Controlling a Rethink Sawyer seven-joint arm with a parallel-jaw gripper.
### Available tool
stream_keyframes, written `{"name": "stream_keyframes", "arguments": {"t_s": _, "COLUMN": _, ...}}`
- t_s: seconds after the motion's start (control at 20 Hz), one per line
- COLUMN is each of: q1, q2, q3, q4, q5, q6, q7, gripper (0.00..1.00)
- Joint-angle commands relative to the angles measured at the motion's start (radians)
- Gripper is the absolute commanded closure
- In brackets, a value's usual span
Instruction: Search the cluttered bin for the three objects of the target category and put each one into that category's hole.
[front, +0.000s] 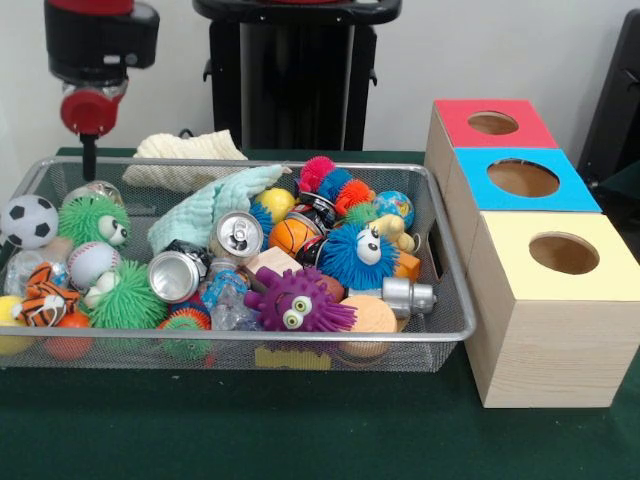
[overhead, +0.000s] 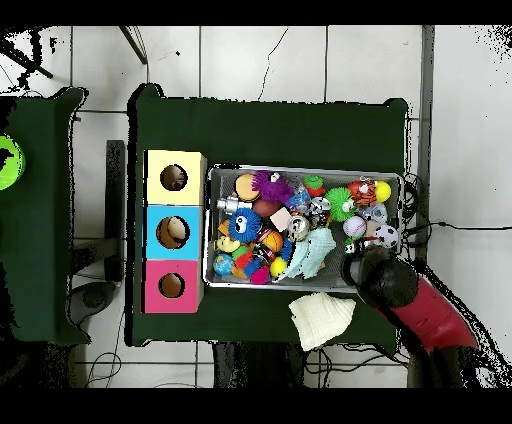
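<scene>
Front view: pincer (front: 90, 160) at bin (front: 240, 338) rim.

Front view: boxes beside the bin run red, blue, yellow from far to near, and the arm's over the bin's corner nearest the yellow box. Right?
Box order is right. But the arm hangs over the bin's far corner at the end opposite the boxes, away from the yellow box. The front view shows it; the overhead view agrees.

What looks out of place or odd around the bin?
A cream cloth lies on the table outside the bin, by its rim on the robot's side. Inside, a mint cloth is draped over the toys.
</scene>
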Motion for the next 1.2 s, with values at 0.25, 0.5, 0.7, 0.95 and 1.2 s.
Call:
{"name": "stream_keyframes", "arguments": {"t_s": 0.25, "q1": -0.007, "q2": 0.28, "q3": 0.069, "q4": -0.065, "q5": 0.022, "q6": -0.175, "q7": 0.14, "gripper": 1.0}}
{"name": "stream_keyframes", "arguments": {"t_s": 0.5, "q1": -0.013, "q2": 0.286, "q3": 0.089, "q4": -0.041, "q5": 0.034, "q6": -0.21, "q7": 0.151, "gripper": 1.0}}
{"name": "stream_keyframes", "arguments": {"t_s": 0.7, "q1": -0.005, "q2": 0.251, "q3": 0.094, "q4": -0.003, "q5": 0.045, "q6": -0.188, "q7": 0.16, "gripper": 1.0}}
{"name": "stream_keyframes", "arguments": {"t_s": 0.95, "q1": 0.037, "q2": 0.173, "q3": 0.097, "q4": 0.092, "q5": 0.079, "q6": -0.166, "q7": 0.214, "gripper": 1.0}}
{"name": "stream_keyframes", "arguments": {"t_s": 1.2, "q1": 0.113, "q2": 0.113, "q3": 0.087, "q4": 0.154, "q5": 0.167, "q6": -0.139, "q7": 0.28, "gripper": 1.0}}
